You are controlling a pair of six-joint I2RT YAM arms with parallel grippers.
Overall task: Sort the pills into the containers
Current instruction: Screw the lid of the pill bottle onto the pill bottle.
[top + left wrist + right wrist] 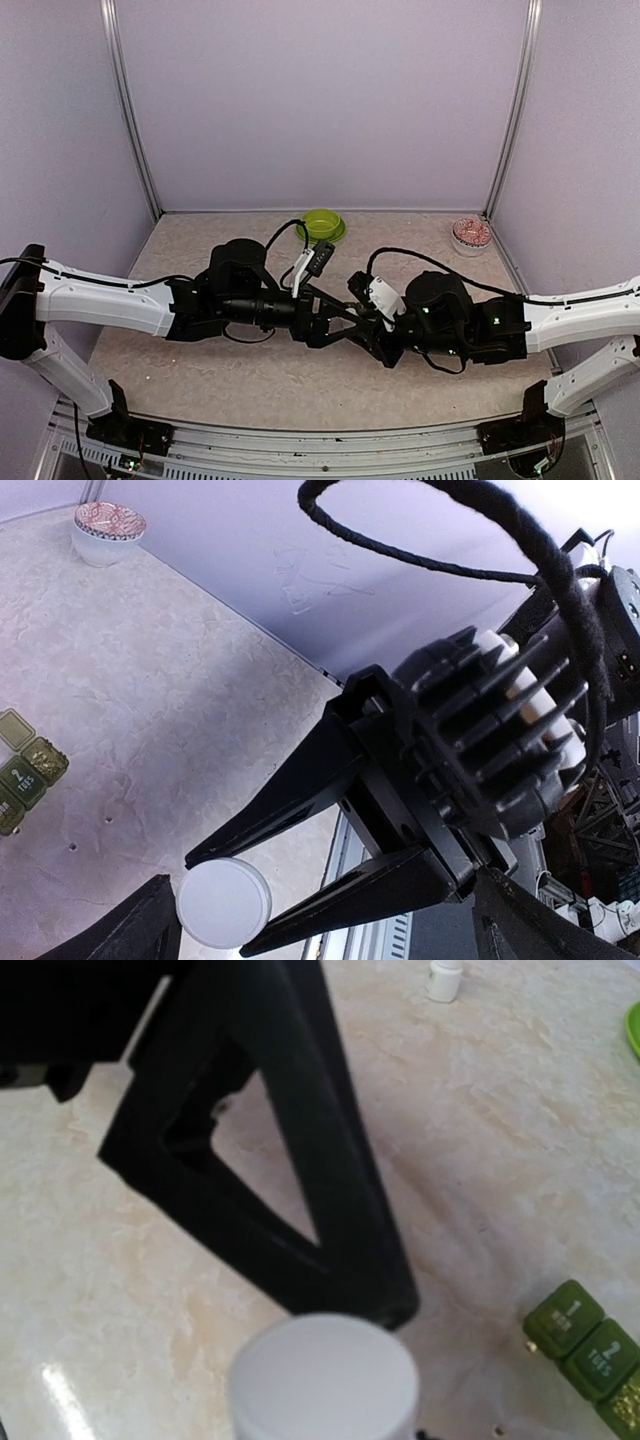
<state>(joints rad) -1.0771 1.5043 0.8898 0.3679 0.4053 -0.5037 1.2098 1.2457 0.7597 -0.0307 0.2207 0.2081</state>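
Note:
My right gripper [218, 904] is shut on a small white bottle whose flat round cap [223, 902] faces the left wrist camera. In the right wrist view that cap [325, 1375] fills the bottom middle. My left gripper [340, 318] is open, its fingers [150, 925] spread wide on either side of the right gripper's fingers; one black fingertip [395, 1310] ends right beside the cap. Both grippers meet above the table's middle. The dark green pill box [588, 1345] [25, 770] lies on the table under them. A tiny pale speck [497, 1429] sits near the box; I cannot make out pills for certain.
A lime green bowl [322, 224] stands at the back centre. At the back right is a red-patterned bowl [471, 233] [108, 530]. Another small white bottle [443, 978] stands upright farther off on the marbled tabletop [120, 1260]. Lilac walls close in three sides.

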